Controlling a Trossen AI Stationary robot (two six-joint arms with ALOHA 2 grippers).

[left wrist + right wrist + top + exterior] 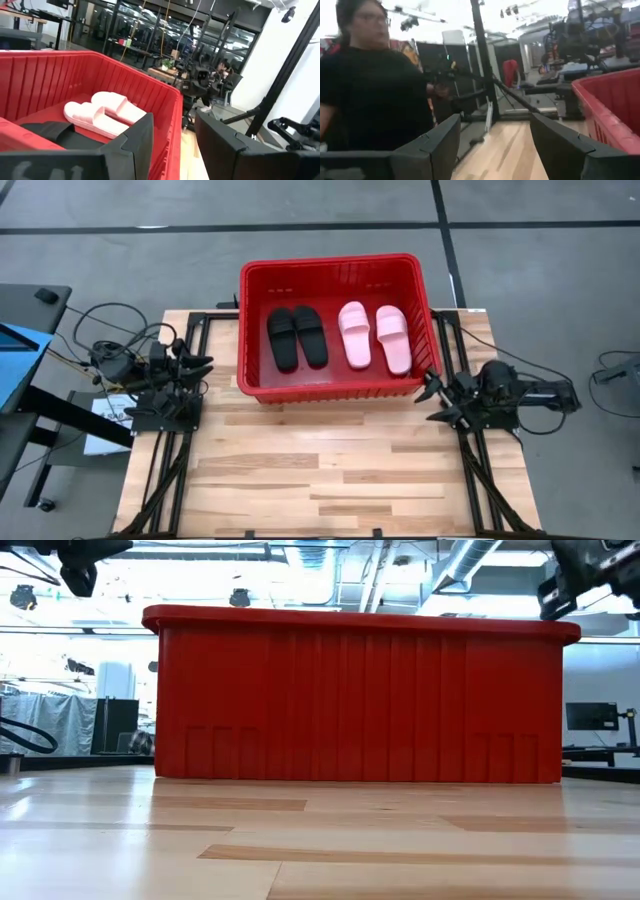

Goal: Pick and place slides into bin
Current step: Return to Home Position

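The red bin [335, 385] stands at the table's far middle. Inside it, two black slides [296, 337] lie side by side on the left and two pale pink slides [374, 336] on the right, soles down on the ribbed base. The pink pair [105, 114] and part of a black slide [47, 131] show in the left wrist view. My left gripper [203, 366] is open and empty at the bin's left. My right gripper [432, 398] is open and empty by the bin's near right corner.
The bin [360, 695] fills the low view's middle. Bare wood table [320, 470] lies between the arms and the near edge. Black frame rails [170, 450] run along both table sides. A person in black [375, 85] stands beyond the table in the right wrist view.
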